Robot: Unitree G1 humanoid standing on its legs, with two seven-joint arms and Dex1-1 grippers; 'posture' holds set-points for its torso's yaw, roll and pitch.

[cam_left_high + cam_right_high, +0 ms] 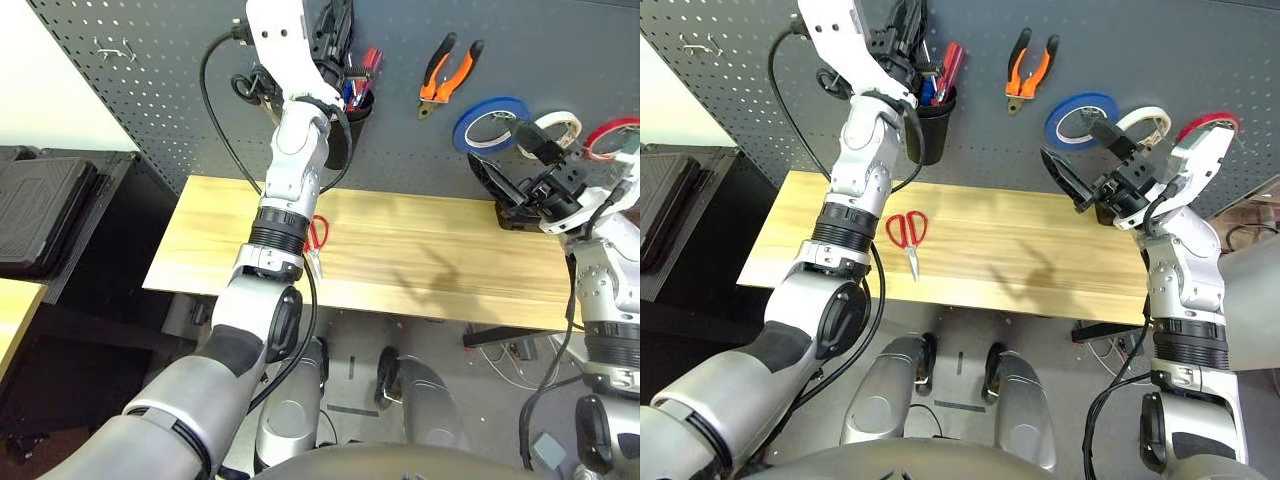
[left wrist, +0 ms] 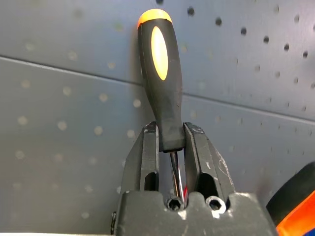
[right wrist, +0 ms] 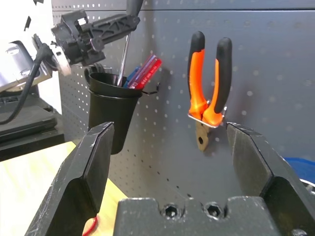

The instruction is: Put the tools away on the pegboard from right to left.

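My left gripper (image 2: 171,142) is shut on the black-and-orange screwdriver (image 2: 160,73), gripping the base of its handle. It holds the tool upright over the black cup (image 3: 110,108) on the pegboard (image 1: 400,150), and the shaft reaches down into the cup. The orange-and-black pliers (image 1: 447,75) hang on a hook to the right of the cup. Further right hangs the cream-white tape roll (image 1: 560,125). Red-handled scissors (image 1: 908,232) lie on the wooden table (image 1: 420,250) beside my left forearm. My right gripper (image 1: 1085,155) stands open and empty in front of the tape rolls.
A blue tape roll (image 1: 490,122) and a red one (image 1: 612,135) flank the cream roll. Red and blue handles (image 3: 142,71) stick out of the cup. Black looped handles (image 1: 248,87) hang left of the cup. Black cases (image 1: 45,210) sit left of the table.
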